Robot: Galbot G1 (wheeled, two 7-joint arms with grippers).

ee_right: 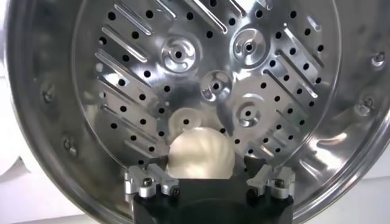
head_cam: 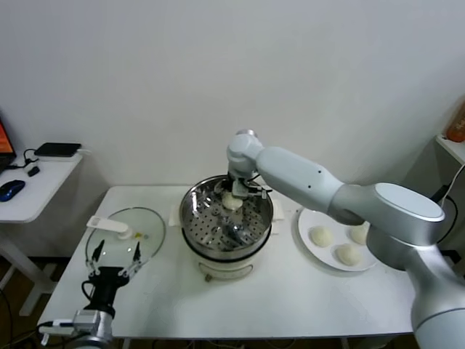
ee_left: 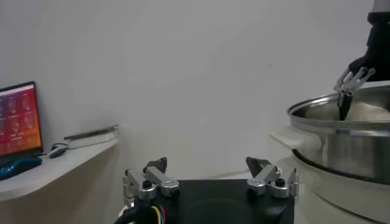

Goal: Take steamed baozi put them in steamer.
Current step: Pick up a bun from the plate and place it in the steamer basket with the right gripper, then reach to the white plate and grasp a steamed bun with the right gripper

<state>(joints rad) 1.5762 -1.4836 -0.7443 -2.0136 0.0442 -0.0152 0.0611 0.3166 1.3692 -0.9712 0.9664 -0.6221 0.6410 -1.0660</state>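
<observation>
Left gripper point(head_cam: 113, 263): parked at the near table edge, just in front of the glass lid point(head_cam: 125, 234); jaws apart, holding nothing.
Plate point(head_cam: 308, 249): to the steamer's right, carrying three baozi point(head_cam: 321, 236) (close together, apart from the pot).
Steamer point(head_cam: 262, 198): mid-table, on its white base point(head_cam: 225, 270).
Right gripper point(head_cam: 234, 198): reaching down over the steamer's far side, jaws open over one bun point(ee_right: 200, 154) at the perforated tray point(ee_right: 268, 73); whether it touches the tray cannot be told.

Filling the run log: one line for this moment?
right gripper: open over baozi in steamer, tray contact unclear | plate: three baozi | left gripper: open, idle by glass lid
</observation>
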